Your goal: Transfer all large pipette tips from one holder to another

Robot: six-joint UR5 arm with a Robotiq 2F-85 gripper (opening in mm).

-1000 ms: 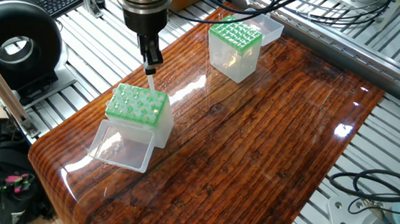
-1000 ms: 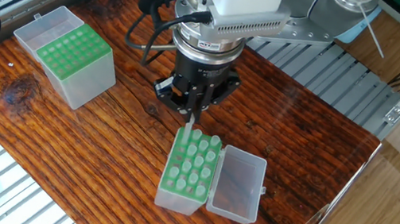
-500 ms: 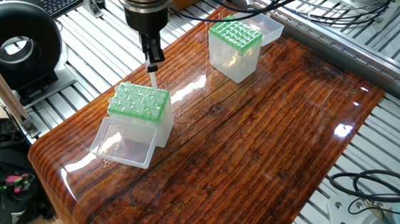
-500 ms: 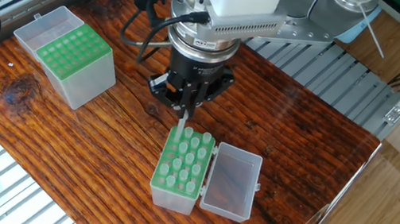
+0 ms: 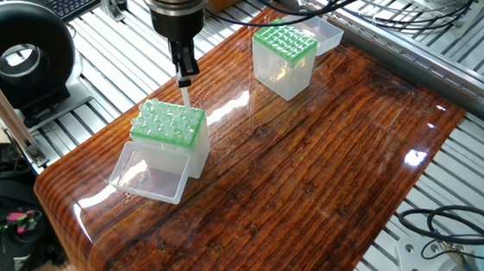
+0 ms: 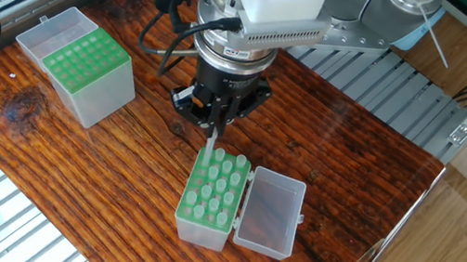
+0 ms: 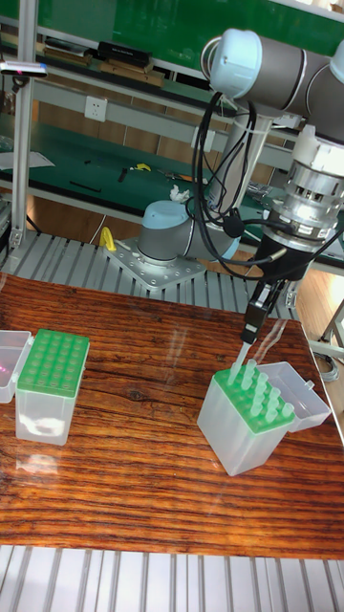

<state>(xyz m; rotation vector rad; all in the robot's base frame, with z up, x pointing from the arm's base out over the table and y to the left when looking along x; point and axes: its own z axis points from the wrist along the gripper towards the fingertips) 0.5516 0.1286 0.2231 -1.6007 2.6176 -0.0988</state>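
My gripper is shut on one large pipette tip, a slim whitish tube hanging straight down. Its lower end sits at the corner of the green-topped holder, which carries several more tips standing upright. That holder's clear lid lies open beside it. The second holder stands apart across the table, and its green rack shows only bare holes.
The wooden table top has a rounded edge near the tip-filled holder. A black round device and a bag sit beyond that edge. Cables run along the metal frame behind the far holder.
Over the last second the gripper moved a little sideways with the tip, and the tip-filled holder with its lid shifted slightly sideways. Little has moved in the last half second.
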